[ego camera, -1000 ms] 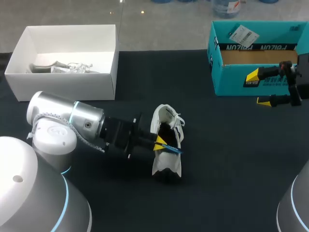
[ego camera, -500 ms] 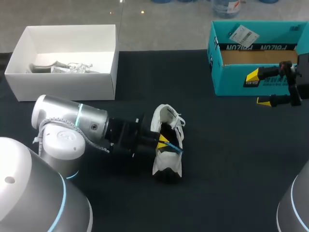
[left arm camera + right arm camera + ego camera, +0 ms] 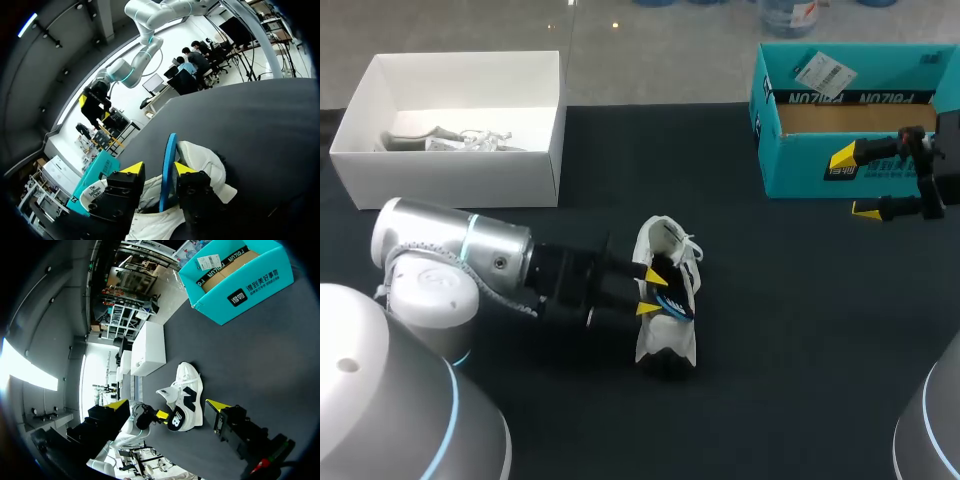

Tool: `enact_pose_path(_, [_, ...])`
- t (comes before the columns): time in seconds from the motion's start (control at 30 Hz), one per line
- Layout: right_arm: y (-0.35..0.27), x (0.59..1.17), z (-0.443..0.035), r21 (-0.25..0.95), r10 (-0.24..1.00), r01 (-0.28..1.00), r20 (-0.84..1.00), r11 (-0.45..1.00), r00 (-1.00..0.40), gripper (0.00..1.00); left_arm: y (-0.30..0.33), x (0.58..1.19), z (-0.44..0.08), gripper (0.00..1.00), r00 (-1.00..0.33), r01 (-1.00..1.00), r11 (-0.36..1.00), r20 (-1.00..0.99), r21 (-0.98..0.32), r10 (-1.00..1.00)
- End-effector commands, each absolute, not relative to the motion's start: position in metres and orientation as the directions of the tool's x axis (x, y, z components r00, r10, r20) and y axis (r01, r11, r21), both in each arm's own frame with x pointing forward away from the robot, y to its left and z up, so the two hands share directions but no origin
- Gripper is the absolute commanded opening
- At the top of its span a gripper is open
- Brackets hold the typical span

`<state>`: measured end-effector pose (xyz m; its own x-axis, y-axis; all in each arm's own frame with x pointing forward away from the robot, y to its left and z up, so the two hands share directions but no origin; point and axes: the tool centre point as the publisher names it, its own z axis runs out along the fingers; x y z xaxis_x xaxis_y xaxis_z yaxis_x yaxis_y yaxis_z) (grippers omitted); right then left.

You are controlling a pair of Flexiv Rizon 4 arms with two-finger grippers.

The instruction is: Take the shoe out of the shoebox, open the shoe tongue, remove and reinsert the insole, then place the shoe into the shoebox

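I am stretching my left arm low across the table (image 3: 780, 330), with my left gripper (image 3: 651, 291) at the mouth of the white shoe (image 3: 665, 345), which is sitting mid-table. The fingers are spread, and the blue insole (image 3: 169, 170) is standing edge-on between them. My right gripper (image 3: 853, 183) is hovering with its fingers apart beside the teal shoebox (image 3: 810, 170).

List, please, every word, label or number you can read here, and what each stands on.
On the teal shoebox, white lettering on a dark band: upside down, too blurred to quote.
On its white sticker: too small to read.
On its black square label: too small to read.
On the shoe: a dark logo, no readable words.
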<state>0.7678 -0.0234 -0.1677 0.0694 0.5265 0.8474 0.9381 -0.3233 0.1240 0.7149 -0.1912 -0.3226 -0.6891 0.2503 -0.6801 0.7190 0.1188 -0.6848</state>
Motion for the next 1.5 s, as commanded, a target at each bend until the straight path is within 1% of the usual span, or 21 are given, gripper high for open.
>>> enact_pose_path(0.03, [-0.022,0.768,-0.168,0.123,0.53,0.938,0.845,-0.325,0.073,1.0,-0.195,0.711,-0.325,0.2,-0.684,0.723,0.118,-0.68,-0.681,0.265])
enact_pose_path(0.1, [-0.022,0.768,-0.168,0.123,0.53,0.938,0.845,-0.325,0.073,1.0,-0.197,0.71,-0.327,0.0,-0.676,0.728,0.114,-0.682,-0.676,0.279])
enact_pose_path(0.3, [-0.022,0.768,-0.168,0.123,0.53,0.938,0.845,-0.325,0.073,1.0,-0.2,0.713,-0.336,0.0,-0.662,0.741,0.124,-0.687,-0.66,0.3])
enact_pose_path(0.47, [-0.022,0.768,-0.168,0.123,0.53,0.938,0.845,-0.325,0.073,1.0,-0.205,0.721,-0.343,0.0,-0.631,0.771,0.141,-0.713,-0.622,0.306])
enact_pose_path(0.63, [-0.022,0.768,-0.168,0.123,0.53,0.938,0.845,-0.325,0.073,1.0,-0.205,0.733,-0.35,0.0,-0.616,0.785,0.177,-0.721,-0.593,0.317])
enact_pose_path(0.87, [-0.022,0.768,-0.168,0.123,0.53,0.938,0.845,-0.325,0.073,1.0,-0.195,0.74,-0.352,0.0,-0.641,0.766,0.211,-0.703,-0.607,0.307])
enact_pose_path(0.9, [-0.022,0.768,-0.168,0.123,0.53,0.938,0.845,-0.325,0.073,1.0,-0.193,0.739,-0.349,0.17,-0.645,0.763,0.211,-0.702,-0.611,0.301])
enact_pose_path(0.93, [-0.022,0.768,-0.168,0.123,0.53,0.938,0.845,-0.325,0.073,1.0,-0.191,0.738,-0.346,0.42,-0.651,0.759,0.209,-0.701,-0.617,0.291])
enact_pose_path(0.97, [-0.022,0.768,-0.168,0.123,0.53,0.938,0.845,-0.325,0.073,1.0,-0.189,0.737,-0.343,0.49,-0.655,0.755,0.204,-0.701,-0.623,0.282])
enact_pose_path(1.0, [-0.022,0.768,-0.168,0.123,0.53,0.938,0.845,-0.325,0.073,1.0,-0.188,0.735,-0.339,0.6,-0.654,0.756,0.198,-0.704,-0.624,0.276])
enact_pose_path(1.03, [-0.022,0.768,-0.168,0.123,0.53,0.938,0.845,-0.325,0.073,1.0,-0.186,0.733,-0.336,0.65,-0.651,0.758,0.192,-0.708,-0.623,0.272])
enact_pose_path(1.07, [-0.022,0.768,-0.168,0.123,0.53,0.938,0.845,-0.325,0.073,1.0,-0.185,0.732,-0.333,0.62,-0.652,0.757,0.186,-0.71,-0.626,0.265])
enact_pose_path(1.17, [-0.022,0.768,-0.168,0.123,0.53,0.938,0.845,-0.325,0.073,1.0,-0.182,0.727,-0.326,0.45,-0.651,0.758,0.177,-0.716,-0.627,0.253])
enact_pose_path(1.2, [-0.022,0.768,-0.168,0.123,0.53,0.938,0.845,-0.325,0.073,1.0,-0.181,0.726,-0.326,0.44,-0.65,0.759,0.175,-0.716,-0.627,0.254])
enact_pose_path(1.27, [-0.022,0.768,-0.168,0.123,0.53,0.938,0.845,-0.325,0.073,1.0,-0.181,0.724,-0.327,0.34,-0.649,0.76,0.171,-0.716,-0.627,0.258])
enact_pose_path(1.3, [-0.022,0.768,-0.168,0.123,0.53,0.938,0.845,-0.325,0.073,1.0,-0.181,0.723,-0.328,0.32,-0.65,0.759,0.171,-0.713,-0.628,0.264])
enact_pose_path(1.33, [-0.022,0.768,-0.168,0.123,0.53,0.938,0.845,-0.325,0.073,1.0,-0.181,0.722,-0.33,0.24,-0.65,0.759,0.172,-0.712,-0.628,0.268])
enact_pose_path(1.4, [-0.022,0.768,-0.168,0.123,0.53,0.938,0.845,-0.325,0.073,1.0,-0.182,0.722,-0.333,0.18,-0.652,0.757,0.174,-0.706,-0.63,0.276])
enact_pose_path(1.43, [-0.022,0.768,-0.168,0.123,0.53,0.938,0.845,-0.325,0.073,1.0,-0.183,0.721,-0.334,0.08,-0.651,0.757,0.174,-0.706,-0.63,0.279])
enact_pose_path(1.5, [-0.022,0.768,-0.168,0.123,0.53,0.938,0.845,-0.325,0.073,1.0,-0.185,0.72,-0.336,0.04,-0.651,0.757,0.172,-0.702,-0.631,0.29])
